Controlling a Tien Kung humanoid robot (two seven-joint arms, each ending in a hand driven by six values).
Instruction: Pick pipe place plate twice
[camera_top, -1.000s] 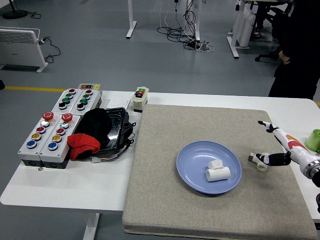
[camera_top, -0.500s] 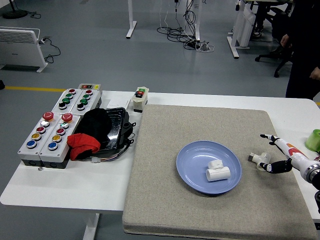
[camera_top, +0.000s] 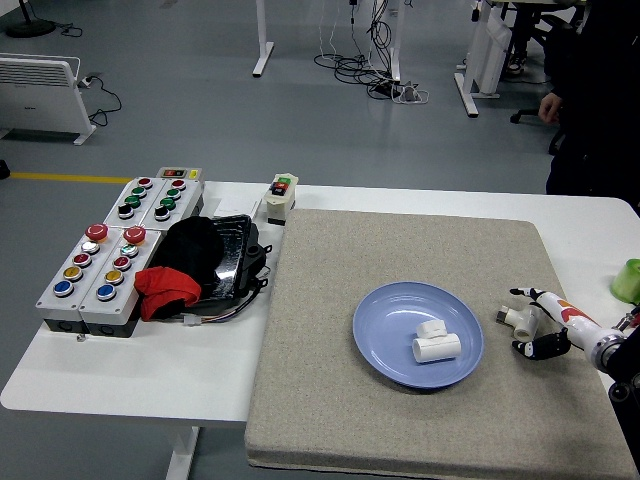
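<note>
The right hand (camera_top: 535, 322), fingers spread, is bracketing the white pipe fitting (camera_top: 517, 319) lying on the mat beside the blue plate (camera_top: 385, 352); it should be centring before closing, avoiding nudging it away.

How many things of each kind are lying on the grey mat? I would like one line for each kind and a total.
White pipe fittings: 2, one on the plate and one beside the right hand
Blue plate: 1
Total: 3
</note>
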